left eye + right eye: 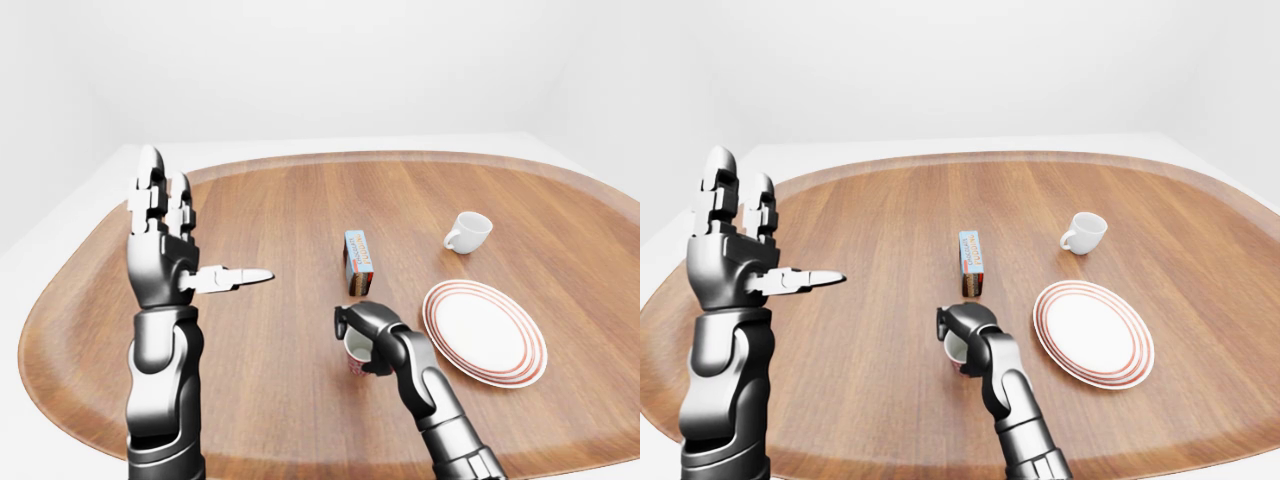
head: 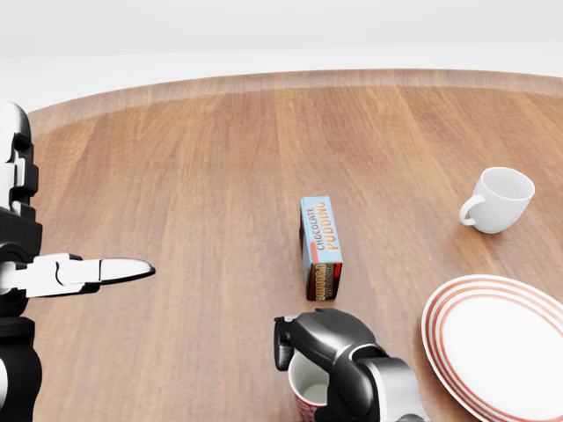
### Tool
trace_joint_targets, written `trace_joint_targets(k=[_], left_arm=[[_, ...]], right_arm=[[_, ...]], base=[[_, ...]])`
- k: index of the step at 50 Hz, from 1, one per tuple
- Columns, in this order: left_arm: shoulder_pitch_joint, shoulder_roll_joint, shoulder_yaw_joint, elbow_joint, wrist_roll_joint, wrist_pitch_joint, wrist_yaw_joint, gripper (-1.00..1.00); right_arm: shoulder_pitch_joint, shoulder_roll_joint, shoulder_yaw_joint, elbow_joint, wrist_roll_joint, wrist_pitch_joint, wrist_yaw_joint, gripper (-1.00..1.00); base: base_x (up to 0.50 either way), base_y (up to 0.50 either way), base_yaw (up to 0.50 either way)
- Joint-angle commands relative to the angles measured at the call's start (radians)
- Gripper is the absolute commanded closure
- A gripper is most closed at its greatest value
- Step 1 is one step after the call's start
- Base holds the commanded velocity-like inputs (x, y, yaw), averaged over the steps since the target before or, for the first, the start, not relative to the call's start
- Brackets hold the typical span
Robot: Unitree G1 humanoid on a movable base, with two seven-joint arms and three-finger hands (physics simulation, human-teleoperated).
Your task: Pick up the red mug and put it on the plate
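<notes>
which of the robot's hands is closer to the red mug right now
Right. The right hand is curled over the rim of the red mug, fingers wrapped round it. The left hand is raised open, far toward the left of the left-eye view, well apart from the mug.

Counted on the wooden bench [image 1: 300,420]: two mugs, namely one red mug [image 2: 310,397] with a white interior and one white mug [image 2: 498,200]. One plate [image 1: 484,332], white with red rim rings. One chocolate pudding box [image 2: 320,247]. Two robot hands in view, left hand [image 1: 165,250] and right hand [image 1: 365,330]. Nothing else countable on the surface.
</notes>
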Motion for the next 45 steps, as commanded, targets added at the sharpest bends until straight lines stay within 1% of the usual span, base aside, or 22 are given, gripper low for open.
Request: trace_joint_targets(k=[1,10,21,32,40,45], left_arm=[[0.007,-0.002,-0.002,-0.002,0.004,0.0,-0.003,-1.0],[0.007,-0.003,-0.002,-0.009,0.005,0.0,-0.004,-1.0],[0.001,0.002,0.006,-0.021,-0.001,0.0,-0.002,-1.0],[-0.004,0.005,0.007,-0.021,-0.002,0.0,0.001,-1.0],[-0.005,0.004,0.005,-0.02,0.0,0.0,0.001,-1.0],[-0.006,0.006,0.008,-0.021,-0.001,0.0,0.0,-1.0]], right_arm=[[-0.009,-0.032,-0.059,-0.184,-0.089,0.0,0.121,1.0],[-0.015,-0.046,-0.111,-0.326,-0.111,0.0,0.121,1.0],[0.002,-0.074,-0.161,-0.392,-0.109,0.0,0.121,1.0],[-0.027,-0.157,-0.26,-0.366,-0.061,0.0,0.121,1.0],[-0.036,-0.195,-0.296,-0.327,-0.018,0.0,0.121,1.0],[-0.072,-0.244,-0.341,-0.282,0.035,0.0,0.121,1.0]], base=[[0.0,0.0,0.0],[0.0,0.0,0.0],[0.0,0.0,0.0],[0.0,0.0,0.0],[0.0,0.0,0.0],[0.0,0.0,0.0]])
